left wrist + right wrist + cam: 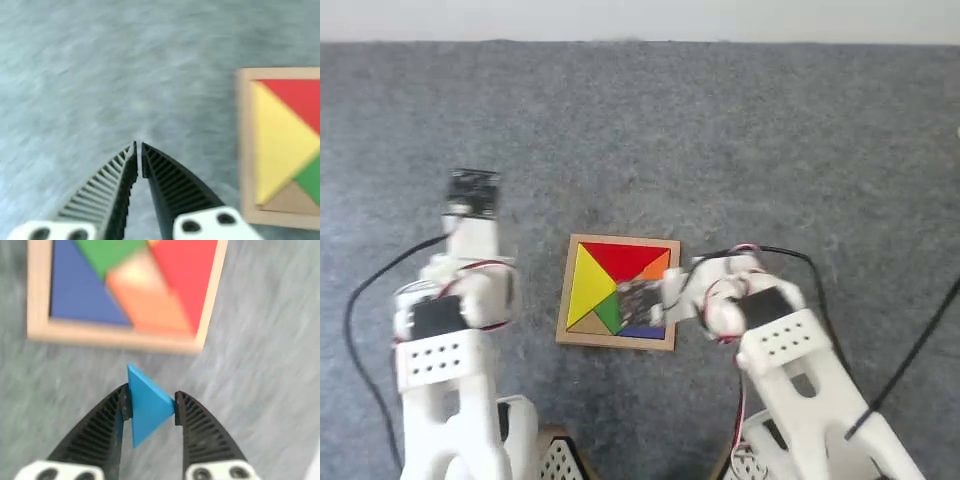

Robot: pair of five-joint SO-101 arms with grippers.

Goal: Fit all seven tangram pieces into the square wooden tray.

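The square wooden tray (563, 300) lies at the table's middle, holding red (625, 258), yellow (588, 285), green (610, 312) and dark blue (642, 331) pieces; a bare wood triangle (586, 322) shows at its near left corner. My right gripper (658, 296) hangs at the tray's right side. In the right wrist view this gripper (150, 401) is shut on a light blue triangle (145, 412), just outside the tray rim (115, 337), beside the orange piece (150, 300). My left gripper (138, 146) is shut on nothing over the carpet, left of the tray (245, 150).
Grey carpet (770, 130) covers the whole table, with wide free room behind and to both sides of the tray. Black cables (790, 255) trail from both arms near the front. The left arm (472, 192) stands apart from the tray.
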